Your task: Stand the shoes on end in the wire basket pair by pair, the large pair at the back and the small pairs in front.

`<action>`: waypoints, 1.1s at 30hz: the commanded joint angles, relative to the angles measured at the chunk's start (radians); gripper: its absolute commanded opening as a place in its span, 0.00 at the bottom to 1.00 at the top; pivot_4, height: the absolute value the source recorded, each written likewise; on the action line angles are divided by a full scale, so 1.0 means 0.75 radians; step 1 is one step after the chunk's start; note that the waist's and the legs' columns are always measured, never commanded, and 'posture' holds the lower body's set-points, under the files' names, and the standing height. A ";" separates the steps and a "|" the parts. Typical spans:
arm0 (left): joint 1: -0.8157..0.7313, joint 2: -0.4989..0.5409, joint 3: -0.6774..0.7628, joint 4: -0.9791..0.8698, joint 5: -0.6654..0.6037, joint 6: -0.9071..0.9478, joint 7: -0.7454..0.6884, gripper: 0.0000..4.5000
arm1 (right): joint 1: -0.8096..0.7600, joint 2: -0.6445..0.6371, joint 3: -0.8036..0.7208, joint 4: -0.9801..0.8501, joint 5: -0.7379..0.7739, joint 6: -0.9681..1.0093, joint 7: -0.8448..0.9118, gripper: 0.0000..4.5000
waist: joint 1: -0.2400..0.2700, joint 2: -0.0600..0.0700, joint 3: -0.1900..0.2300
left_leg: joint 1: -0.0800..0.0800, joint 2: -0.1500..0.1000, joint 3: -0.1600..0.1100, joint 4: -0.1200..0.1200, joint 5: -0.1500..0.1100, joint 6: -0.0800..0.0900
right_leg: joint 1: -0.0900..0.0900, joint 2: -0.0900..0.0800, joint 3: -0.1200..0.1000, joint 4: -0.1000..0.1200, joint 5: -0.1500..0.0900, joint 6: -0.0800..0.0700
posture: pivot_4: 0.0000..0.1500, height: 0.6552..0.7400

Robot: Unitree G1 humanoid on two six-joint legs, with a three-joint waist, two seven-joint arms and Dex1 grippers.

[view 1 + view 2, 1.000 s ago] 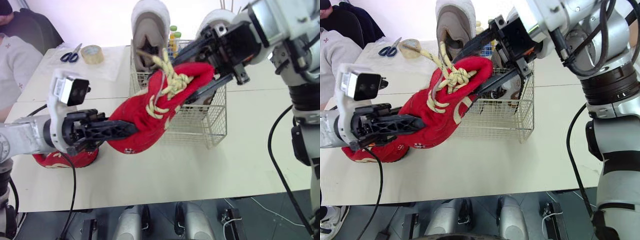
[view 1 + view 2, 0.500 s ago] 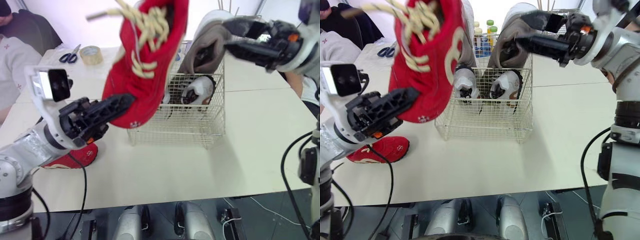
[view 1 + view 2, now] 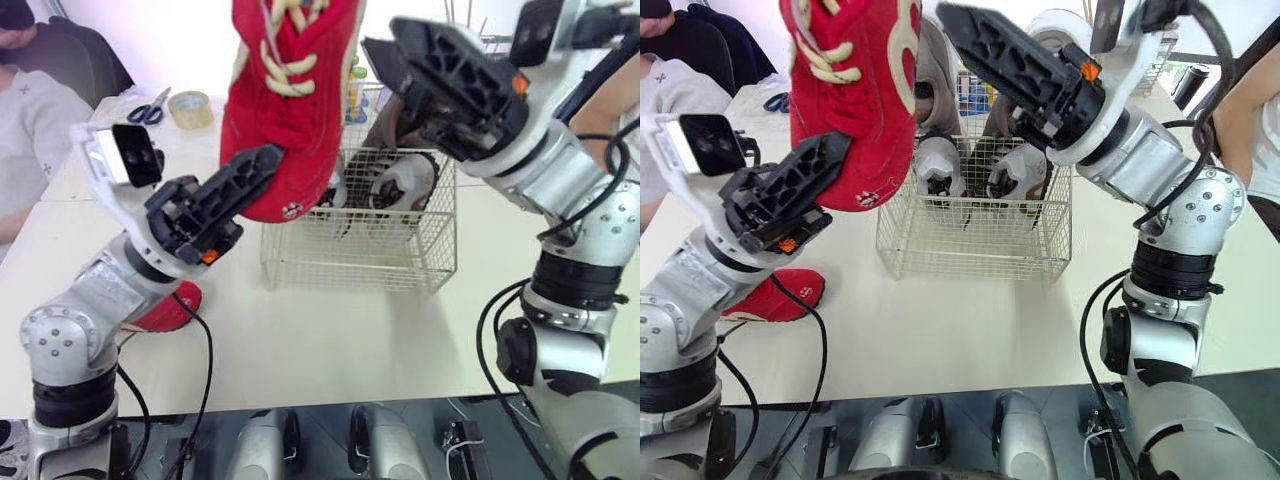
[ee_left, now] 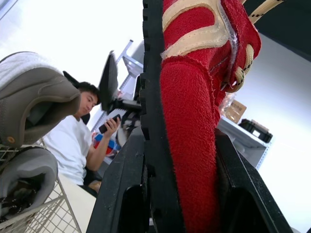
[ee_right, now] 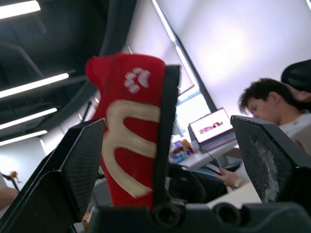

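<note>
up went the red shoe (image 3: 290, 100): it was already well up, aslant between both pincers by the wire basket (image 3: 350, 265), a moment ago, and now it hangs high over the basket's front left corner, toe down. i think it is about ready to be stood inside. the left pincer (image 3: 255, 175) is squeezed tight on its toe end. the right pincer (image 3: 385, 45), above the basket, is wide open and holds nothing. the other red shoe (image 3: 775, 297) lies on the counter (image 3: 350, 340) left of the basket.
</note>
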 commanded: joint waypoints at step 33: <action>0.072 0.320 0.028 -0.041 0.342 0.165 -0.187 0.96 | -0.130 -0.353 0.022 0.145 -0.412 -0.094 0.709 0.14 | -0.001 0.000 0.000 | -0.001 0.000 0.000 -0.001 -0.001 0.001 | -0.001 0.000 -0.001 -0.003 0.000 0.000 | 1.00 1.00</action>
